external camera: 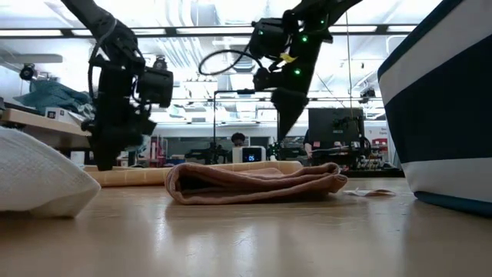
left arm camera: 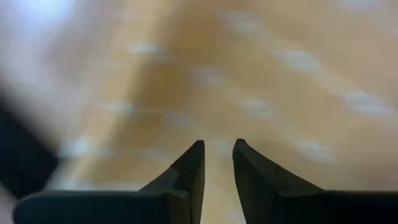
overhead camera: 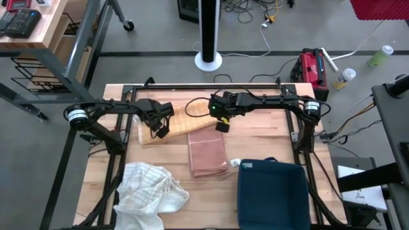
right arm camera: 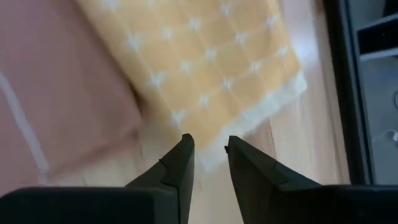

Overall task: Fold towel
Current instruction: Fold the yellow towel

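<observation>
The yellow checked towel [overhead camera: 176, 124] lies flat on the counter [overhead camera: 268, 144] toward its far edge, its pale fringed end showing in the right wrist view [right arm camera: 217, 68]. Just nearer than the yellow towel, touching it, lies a folded pink towel [overhead camera: 207, 153]. The left end effector [overhead camera: 160, 131] hangs over the yellow towel's left part, its fingers [left arm camera: 189, 171] a narrow gap apart and holding nothing. The right end effector [overhead camera: 222, 126] hangs above the yellow towel's right end beside the pink towel's far corner, its fingers [right arm camera: 177, 168] likewise slightly parted and empty. Well nearer than the yellow towel, a crumpled white cloth [overhead camera: 150, 188] sits at the counter's left, and a dark blue bin [overhead camera: 271, 191] at its right.
</observation>
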Controlling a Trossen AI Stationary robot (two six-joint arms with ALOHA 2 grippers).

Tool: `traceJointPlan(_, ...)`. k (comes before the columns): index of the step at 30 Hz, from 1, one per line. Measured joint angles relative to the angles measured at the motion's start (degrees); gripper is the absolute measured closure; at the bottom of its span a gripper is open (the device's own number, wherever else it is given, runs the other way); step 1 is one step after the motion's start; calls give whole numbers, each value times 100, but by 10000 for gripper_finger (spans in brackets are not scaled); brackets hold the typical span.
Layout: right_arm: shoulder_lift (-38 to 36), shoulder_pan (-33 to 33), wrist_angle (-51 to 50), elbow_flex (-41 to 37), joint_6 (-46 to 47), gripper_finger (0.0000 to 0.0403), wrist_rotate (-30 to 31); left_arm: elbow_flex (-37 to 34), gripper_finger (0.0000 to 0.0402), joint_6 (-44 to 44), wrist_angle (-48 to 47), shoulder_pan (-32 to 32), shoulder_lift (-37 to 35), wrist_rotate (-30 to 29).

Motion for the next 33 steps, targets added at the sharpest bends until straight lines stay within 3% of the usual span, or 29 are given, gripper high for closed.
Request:
traceJointPlan(4, -40, 0, -525, 0, -127, 298, -1, 284, 343, -24, 114, -91, -98, 1162)
traceJointPlan(11, -506, -3, -1048, -5, -103, 271, -232, 933, 357, 453, 1210, -497, -121, 1261)
traceJointPlan(15, -1002, -14, -986, -9, -22, 262, -536, 1134, 355, 1326, 2603, -690, -43, 860)
traceJointPlan(18, -1288, -22, -987, -9, 201, 259, -544, 1146, 353, 1859, 3213, -720, 181, 179)
traceJointPlan(21, -1528, 8, -1068, -24, 454, 259, -549, 1189, 357, 2064, 3205, -574, 499, -460)
traceJointPlan(29, -1694, 262, -1029, -78, 1133, 278, -560, 1176, 379, 1901, 2734, -308, 1615, -470)
traceJointPlan(33, -1361, 540, -777, -92, 1213, 291, -768, 1205, 390, 1805, 2526, -253, 1844, -555)
